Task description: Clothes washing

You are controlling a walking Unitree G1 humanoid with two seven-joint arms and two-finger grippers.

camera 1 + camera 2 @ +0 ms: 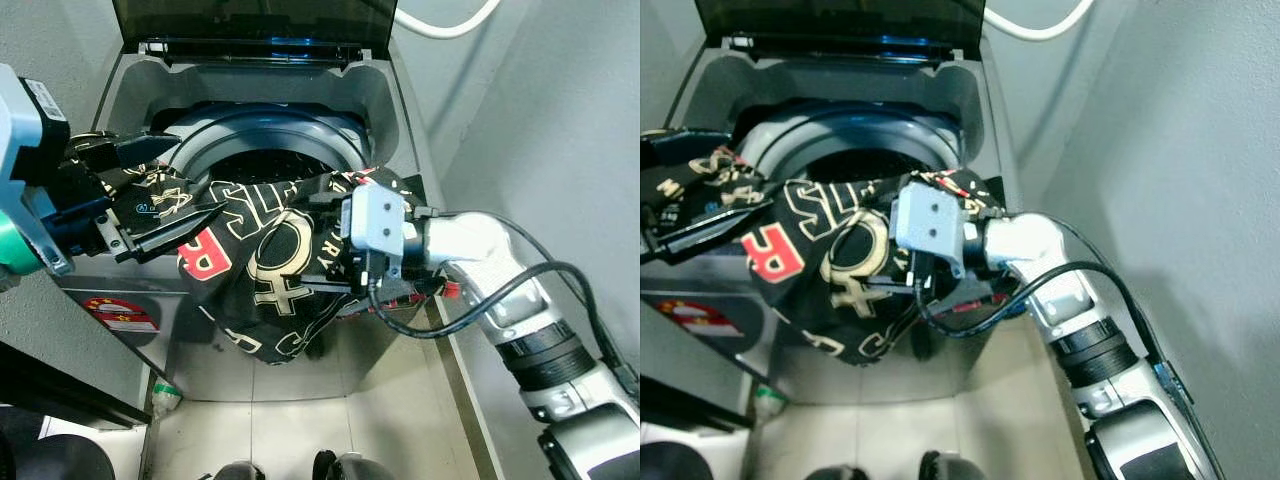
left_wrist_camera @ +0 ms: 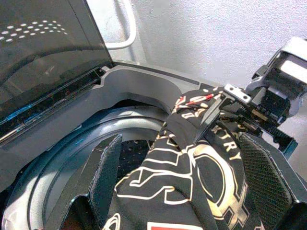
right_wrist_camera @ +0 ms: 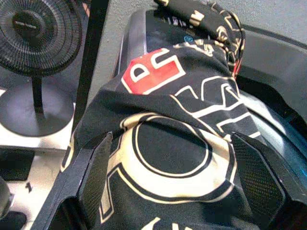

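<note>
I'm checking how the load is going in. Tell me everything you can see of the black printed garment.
The black printed garment is soft black fabric with cream letters and rings and a red-and-white patch. It is stretched over the front rim of the open top-loading washing machine, between the left gripper and the right gripper. Its middle sags down the machine's front, outside the drum. The fabric lies between each gripper's fingers.

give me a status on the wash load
Left gripper and right gripper both open around the black printed garment. Garment stretched over the front rim of the open top-load washer, hanging outside. Nothing blocking the drum.
</note>
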